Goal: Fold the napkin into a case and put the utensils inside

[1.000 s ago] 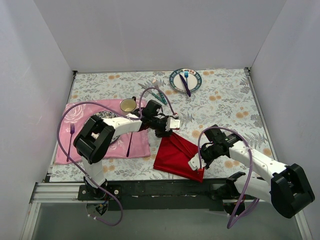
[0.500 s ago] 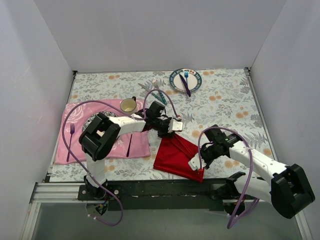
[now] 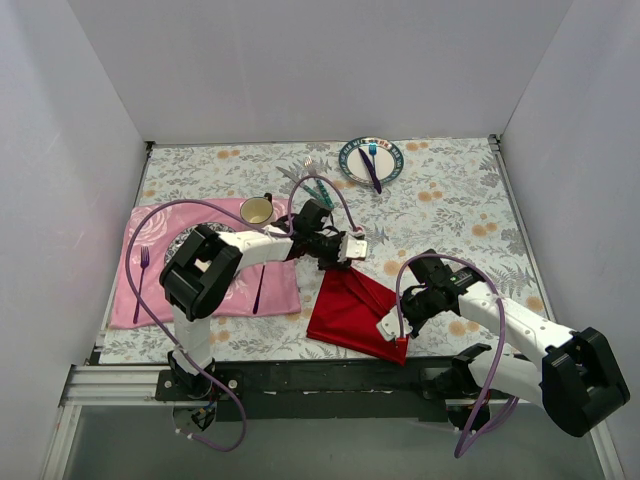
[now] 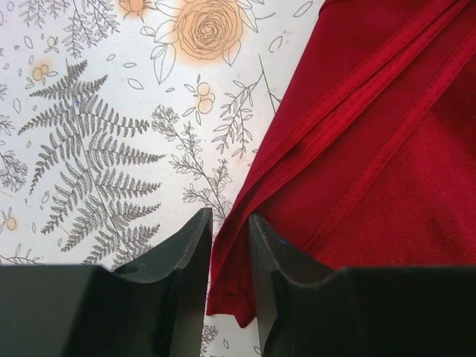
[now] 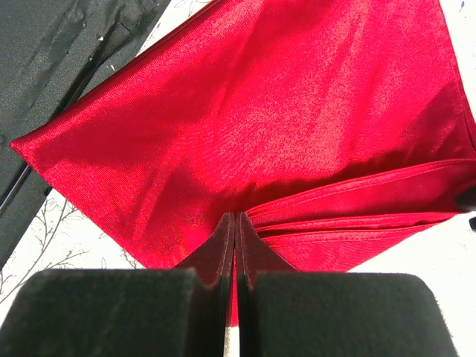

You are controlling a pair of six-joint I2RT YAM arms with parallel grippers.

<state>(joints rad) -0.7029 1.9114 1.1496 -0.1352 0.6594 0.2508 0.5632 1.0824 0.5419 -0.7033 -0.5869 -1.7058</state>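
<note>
**Both pincers at the red napkin, teal-handled cutlery across the desk**

My left pincer (image 4: pixel 229 223) has its jaws drawn narrow, one dark finger (image 4: pixel 186 253) on either side of the folded edge of the plain bright red cloth napkin (image 4: pixel 387 149). The cloth fills the slot between them, but I cannot tell from the wrist view whether they actually bite it. Stitched hems run diagonally away from that spot. The fern-and-rose print of the desk (image 4: pixel 97 149) shows to the left of the cloth.

My right pincer (image 5: pixel 235 219) is closed tight. Its two black fingers meet on a corner of the napkin, with a sliver of red caught between them. Layered hemmed edges fan out to the right of the grip.

From overhead, the napkin lies folded in a rough diamond at the near middle of the desk. The left pincer is at its far corner and the right pincer at its right-hand corner, short of the black base rail (image 3: pixel 300 382). Just left of the napkin lies the large pink rose-patterned placemat (image 3: pixel 150 300), carrying a small yellowish cup (image 3: pixel 256 210), a purple fork (image 3: pixel 143 268) and a purple spoon (image 3: pixel 259 288). The slim silver fork and knife with teal-green handles (image 3: pixel 316 182) lie well apart from the napkin, toward the far edge. They are just beside a round patterned plate (image 3: pixel 347 165) holding a blue fork (image 3: pixel 372 150) and a purple knife (image 3: pixel 374 175).
</note>
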